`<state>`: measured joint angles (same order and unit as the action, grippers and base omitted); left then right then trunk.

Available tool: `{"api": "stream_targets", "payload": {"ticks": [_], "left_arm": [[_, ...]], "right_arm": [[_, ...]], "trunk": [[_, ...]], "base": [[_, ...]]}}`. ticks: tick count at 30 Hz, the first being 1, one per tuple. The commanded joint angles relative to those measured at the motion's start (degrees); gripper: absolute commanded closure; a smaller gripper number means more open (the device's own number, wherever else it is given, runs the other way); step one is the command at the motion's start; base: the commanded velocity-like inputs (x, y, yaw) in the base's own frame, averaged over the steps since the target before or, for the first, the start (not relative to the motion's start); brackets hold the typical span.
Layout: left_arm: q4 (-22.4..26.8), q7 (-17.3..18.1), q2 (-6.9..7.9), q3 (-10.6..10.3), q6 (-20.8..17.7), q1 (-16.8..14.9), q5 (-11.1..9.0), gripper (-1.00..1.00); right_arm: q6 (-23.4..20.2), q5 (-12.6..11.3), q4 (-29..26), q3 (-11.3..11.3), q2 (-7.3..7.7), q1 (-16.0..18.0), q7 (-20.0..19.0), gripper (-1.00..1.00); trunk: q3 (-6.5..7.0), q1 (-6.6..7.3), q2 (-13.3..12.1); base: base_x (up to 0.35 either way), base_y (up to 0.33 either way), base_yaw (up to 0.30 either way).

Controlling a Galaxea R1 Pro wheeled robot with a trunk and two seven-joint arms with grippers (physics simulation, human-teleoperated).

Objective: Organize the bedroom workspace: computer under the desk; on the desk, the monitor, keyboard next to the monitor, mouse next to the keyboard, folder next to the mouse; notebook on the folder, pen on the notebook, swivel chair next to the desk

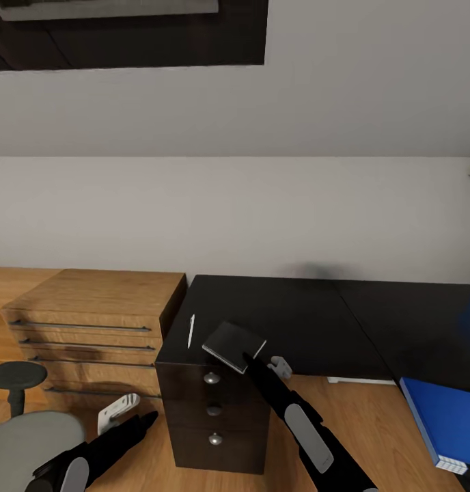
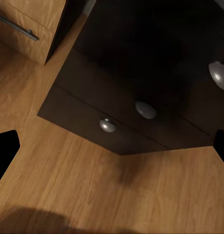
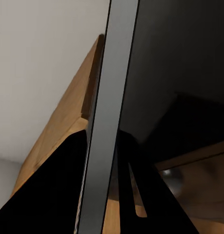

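Here the right hand [image 1: 247, 357] is clamped on the notebook [image 1: 232, 346] — tilted above the black surface [image 1: 296, 321], near the pen [image 1: 191, 331]. The left hand [image 1: 147, 418] hangs low — apparently apart.

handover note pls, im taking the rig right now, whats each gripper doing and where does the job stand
Right gripper: shut on the notebook, held tilted above the desk corner over the drawer unit.
Left gripper: low by the drawers, holding nothing; whether it is open I cannot tell.
Pen: lying on the desk beside the notebook.
Folder: at the right edge of the head view, on top of the desk.
Swivel chair: at lower left.
Left: notebook onto the folder, pen on top, chair beside the desk.
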<state>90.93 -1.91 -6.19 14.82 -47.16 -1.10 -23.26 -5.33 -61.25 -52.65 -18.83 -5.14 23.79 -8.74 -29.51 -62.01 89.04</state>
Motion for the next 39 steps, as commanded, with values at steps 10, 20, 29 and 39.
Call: {"api": "stream_targets", "payload": {"ticks": [10, 20, 29, 39], "left_arm": [[-1.43, -0.20, 0.02, -1.34, -0.31, -0.05, -0.45, -1.00], [-16.15, -0.23, 0.25, -2.35, 8.39, -0.05, 2.56, -1.00], [-22.11, -0.20, 0.30, -2.26, 15.62, -0.05, 6.96, -1.00], [-22.53, -0.20, 0.30, -2.26, 15.69, -0.05, 7.00, -1.00]], "right_arm": [[-0.14, -0.47, -0.02, 0.08, 0.11, 0.03, -0.22, 1.00], [0.78, -0.28, -4.05, 0.11, 1.57, -0.21, 0.01, 1.00], [3.70, -0.27, -4.24, 0.17, 2.06, -0.23, 0.24, 1.00], [4.86, -0.49, -4.16, 0.20, 2.93, -0.23, 0.37, 1.00]], "trunk": [[1.17, 1.33, -2.39], [1.37, 1.33, -2.39], [1.56, 1.33, -2.39], [1.76, 1.33, -2.39]], "base": [[0.000, 0.000, -0.189], [0.000, 0.000, -0.259], [0.000, 0.000, -0.268], [-0.213, 0.000, -0.285]]}}
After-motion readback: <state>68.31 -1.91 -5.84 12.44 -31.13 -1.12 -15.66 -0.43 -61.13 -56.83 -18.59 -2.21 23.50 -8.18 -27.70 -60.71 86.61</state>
